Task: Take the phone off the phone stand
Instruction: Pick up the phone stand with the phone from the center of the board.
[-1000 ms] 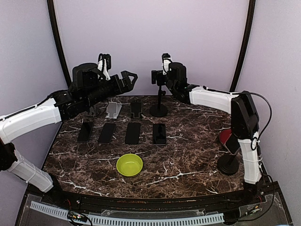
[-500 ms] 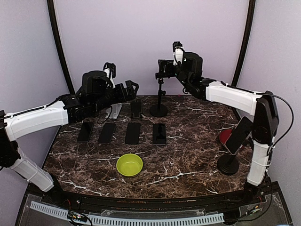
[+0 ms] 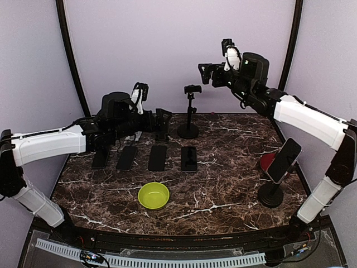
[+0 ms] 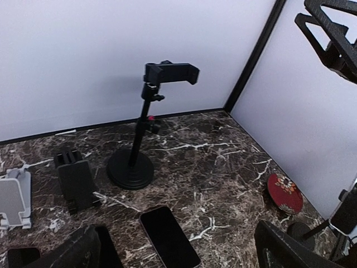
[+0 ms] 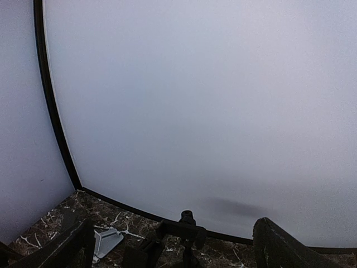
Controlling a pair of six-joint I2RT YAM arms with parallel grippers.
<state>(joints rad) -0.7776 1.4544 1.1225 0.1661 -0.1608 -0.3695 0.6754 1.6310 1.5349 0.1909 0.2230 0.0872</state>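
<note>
**Desk** (image 3: 234,145): dark marble top with white veining, pale walls behind.

**Phone** (image 3: 284,159): dark screen, tilted, and mounted at the top of the phone stand (image 3: 271,195). The stand's round black base sits by the desk's right edge, toward the near corner. Neither gripper touches the phone; both are well apart from it.

**Red disc** (image 3: 265,161): lies flat at the right edge, just behind the phone stand and partly hidden by the phone.

**Left gripper** (image 3: 162,120): jaws spread wide, nothing between them. It hovers over the far-left part of the desk and faces the clamp pole.

**Right gripper** (image 3: 211,73): jaws spread wide, nothing between them. It is raised high over the far edge, above and to the right of the clamp pole, and faces the back wall.

**Clamp pole** (image 3: 190,110): tall, black, on a round base at the middle of the far edge.

**Row of four phones** (image 3: 158,158): lie flat, side by side, left of centre and in front of the clamp pole.

**Bowl** (image 3: 154,195): yellow-green, toward the near edge, apart from the row.

**Grey stand** (image 4: 14,198) and **black stand** (image 4: 75,177): small, near the far edge left of the clamp pole, and apart from each other.
</note>
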